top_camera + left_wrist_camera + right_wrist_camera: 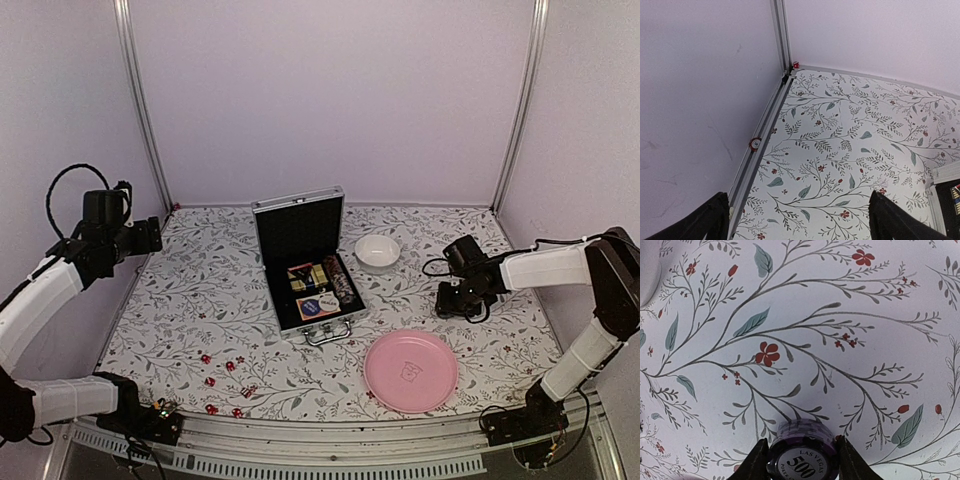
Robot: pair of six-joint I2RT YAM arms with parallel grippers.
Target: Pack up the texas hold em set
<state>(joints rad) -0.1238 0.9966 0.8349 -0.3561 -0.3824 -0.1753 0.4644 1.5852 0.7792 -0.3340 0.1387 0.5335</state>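
Note:
The texas hold em set's silver briefcase (305,268) lies open mid-table, lid up, with card decks and dark chips in its black lining. Several tiny red dice (229,366) are scattered near the front left. In the right wrist view a stack of purple "500" chips (801,432) sits between my right gripper's (801,450) fingers, which touch it on both sides. That gripper (462,305) hangs low over the cloth right of the case. My left gripper (797,197) is open and empty, raised at the far left (150,235).
A white bowl (377,250) stands right of the case and a pink plate (410,370) lies front right. In the left wrist view one chip (755,144) rests on the side rail and a red die (796,65) sits in the back corner.

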